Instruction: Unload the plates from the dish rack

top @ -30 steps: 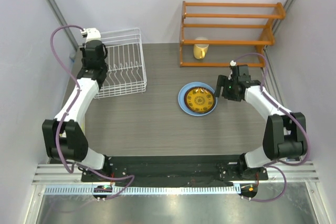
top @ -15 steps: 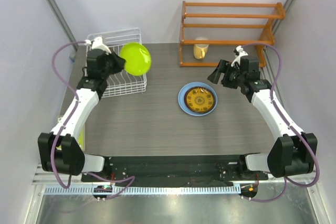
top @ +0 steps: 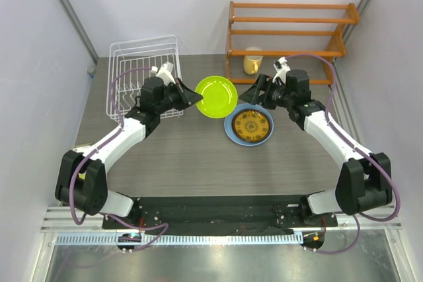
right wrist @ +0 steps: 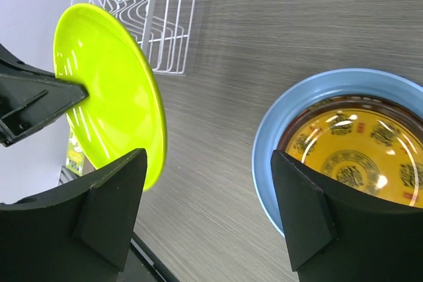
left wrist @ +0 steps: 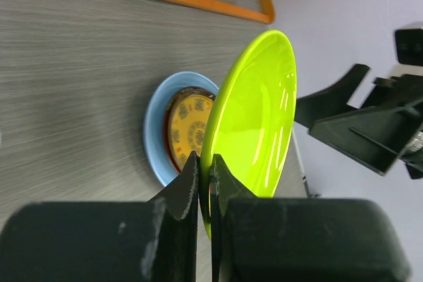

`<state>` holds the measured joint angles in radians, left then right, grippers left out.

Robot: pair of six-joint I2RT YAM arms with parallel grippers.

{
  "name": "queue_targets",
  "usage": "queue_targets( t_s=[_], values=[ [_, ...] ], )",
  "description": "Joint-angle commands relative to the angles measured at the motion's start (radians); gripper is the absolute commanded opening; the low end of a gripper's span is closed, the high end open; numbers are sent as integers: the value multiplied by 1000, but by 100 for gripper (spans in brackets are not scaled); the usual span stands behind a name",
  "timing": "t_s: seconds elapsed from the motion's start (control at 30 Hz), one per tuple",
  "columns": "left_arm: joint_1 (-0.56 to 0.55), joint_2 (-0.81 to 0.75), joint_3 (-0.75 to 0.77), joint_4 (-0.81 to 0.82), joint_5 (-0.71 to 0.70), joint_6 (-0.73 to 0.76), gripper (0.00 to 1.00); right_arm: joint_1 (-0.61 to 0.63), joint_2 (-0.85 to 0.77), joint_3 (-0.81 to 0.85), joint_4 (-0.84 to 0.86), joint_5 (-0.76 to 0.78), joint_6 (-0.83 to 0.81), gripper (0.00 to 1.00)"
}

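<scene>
My left gripper (top: 193, 99) is shut on the rim of the lime green plate (top: 216, 96) and holds it roughly flat in the air, right of the white wire dish rack (top: 147, 77). The green plate also shows in the left wrist view (left wrist: 254, 123) and right wrist view (right wrist: 109, 94). A stack lies on the table: the light blue plate (top: 229, 129) at the bottom, the dark red plate (left wrist: 177, 100) in it, the amber-yellow plate (top: 251, 125) on top. My right gripper (top: 254, 90) is open and empty, just right of the green plate and above the stack. No plates show in the rack.
An orange wooden slatted shelf (top: 287, 34) stands at the back right with a yellow mug (top: 252, 62) on its lowest level. Walls close in on both sides. The rack's wires also show in the right wrist view (right wrist: 149, 4).
My left gripper carried the green plate from over the rack rightward to beside the stack. My right gripper moved left, closer to the green plate.
</scene>
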<state>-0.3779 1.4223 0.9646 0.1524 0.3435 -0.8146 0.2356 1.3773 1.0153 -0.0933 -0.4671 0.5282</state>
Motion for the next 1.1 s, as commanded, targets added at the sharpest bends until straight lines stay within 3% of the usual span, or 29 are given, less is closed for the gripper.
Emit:
queue_targets(
  t_s=[0.0, 0.27, 0.3, 0.37, 0.4, 0.47, 0.5, 0.53, 0.57, 0.67, 0.77, 1.07],
  values=[
    [-26, -11, -7, 125, 37, -49, 0, 19, 25, 3, 124, -54, 47, 82],
    [-70, 27, -4, 165, 48, -70, 0, 39, 89, -15, 224, -103, 108, 75],
    [-78, 36, -3, 165, 49, -72, 0, 38, 94, -18, 236, -114, 113, 62],
    [-84, 44, -4, 180, 54, -81, 0, 39, 103, -29, 271, -142, 133, 52],
    [-84, 47, -9, 184, 52, -86, 0, 39, 109, -32, 280, -154, 135, 31],
    [-85, 59, -15, 200, 55, -97, 0, 39, 112, -40, 302, -174, 144, 15],
    [-84, 64, -14, 200, 54, -97, 0, 38, 105, -41, 300, -174, 139, 1],
    [-84, 69, -13, 187, 45, -97, 9, 34, 95, -44, 282, -147, 133, 1],
    [-84, 69, -10, 173, 34, -94, 30, 34, 85, -50, 267, -125, 124, 1],
    [-84, 53, 3, 86, -29, -34, 58, 16, 19, -61, 166, 5, 70, 1],
    [-84, 8, 14, -39, -170, 57, 68, -16, -47, -73, 17, 135, 1, 1],
    [-84, -150, -18, -218, -536, 261, 72, -134, -81, -158, -141, 208, -57, 1]
  ],
)
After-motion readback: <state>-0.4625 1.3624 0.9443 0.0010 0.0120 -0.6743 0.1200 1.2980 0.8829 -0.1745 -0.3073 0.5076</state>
